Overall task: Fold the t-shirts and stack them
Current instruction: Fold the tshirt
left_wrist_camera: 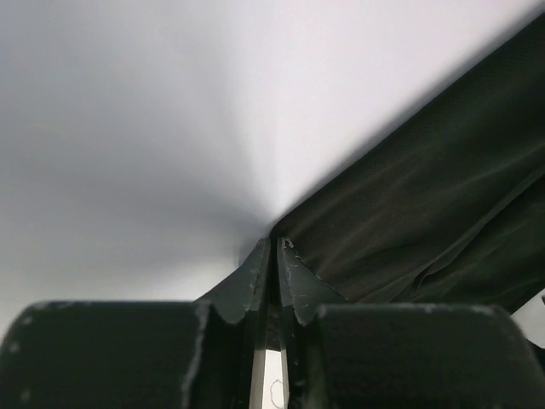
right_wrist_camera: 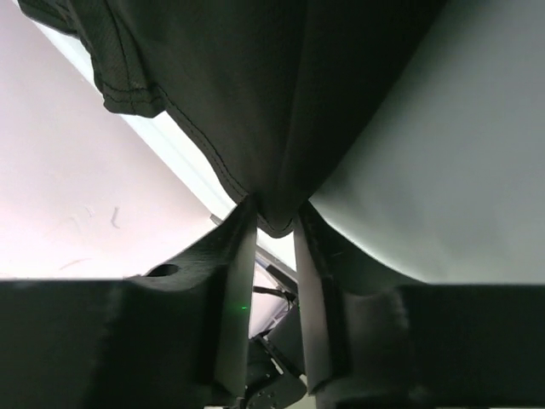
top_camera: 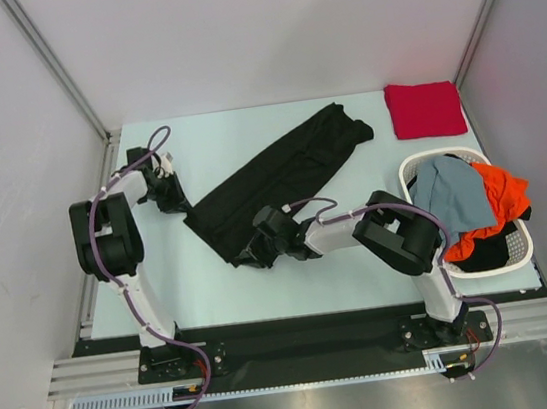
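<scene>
A large black t-shirt (top_camera: pixel 285 173) lies stretched in a long diagonal band across the pale table. My left gripper (top_camera: pixel 175 203) is at its left corner. In the left wrist view the gripper (left_wrist_camera: pixel 276 244) is shut on that corner, and the black cloth (left_wrist_camera: pixel 426 213) runs off to the right. My right gripper (top_camera: pixel 254 254) is at the band's near corner. In the right wrist view it (right_wrist_camera: pixel 277 215) is shut on a fold of the black shirt (right_wrist_camera: pixel 281 85). A folded red t-shirt (top_camera: pixel 424 108) lies at the far right corner.
A white perforated basket (top_camera: pixel 522 250) stands at the right edge. It holds a grey-blue tee (top_camera: pixel 453 191), an orange tee (top_camera: pixel 502 193) and some dark cloth underneath. Grey walls close in the table on the left, the back and the right.
</scene>
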`<state>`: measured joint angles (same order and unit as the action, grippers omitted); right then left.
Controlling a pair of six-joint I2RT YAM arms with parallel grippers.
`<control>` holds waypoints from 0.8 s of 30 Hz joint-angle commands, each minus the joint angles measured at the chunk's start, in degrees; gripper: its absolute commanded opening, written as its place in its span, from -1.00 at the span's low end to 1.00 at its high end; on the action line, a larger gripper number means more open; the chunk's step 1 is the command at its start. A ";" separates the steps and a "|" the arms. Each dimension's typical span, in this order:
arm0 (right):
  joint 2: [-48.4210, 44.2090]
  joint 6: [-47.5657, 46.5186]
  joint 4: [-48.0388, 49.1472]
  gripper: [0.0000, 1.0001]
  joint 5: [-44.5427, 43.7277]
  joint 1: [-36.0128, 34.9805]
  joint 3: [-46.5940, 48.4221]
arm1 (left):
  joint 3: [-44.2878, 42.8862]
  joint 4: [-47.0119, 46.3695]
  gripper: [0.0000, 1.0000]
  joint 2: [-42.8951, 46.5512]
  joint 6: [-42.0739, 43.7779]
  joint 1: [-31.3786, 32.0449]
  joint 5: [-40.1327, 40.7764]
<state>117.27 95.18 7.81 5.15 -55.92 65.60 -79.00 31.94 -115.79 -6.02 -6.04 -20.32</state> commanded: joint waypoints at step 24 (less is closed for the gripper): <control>-26.27 -44.02 -12.47 -0.90 8.74 3.53 -25.77 | 47.70 -20.52 -0.99 31.75 -29.82 17.26 -4.66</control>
<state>97.19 58.26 0.56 12.86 -52.66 44.71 -37.10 13.65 -87.46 -28.45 7.01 -26.96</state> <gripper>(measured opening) 0.052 0.009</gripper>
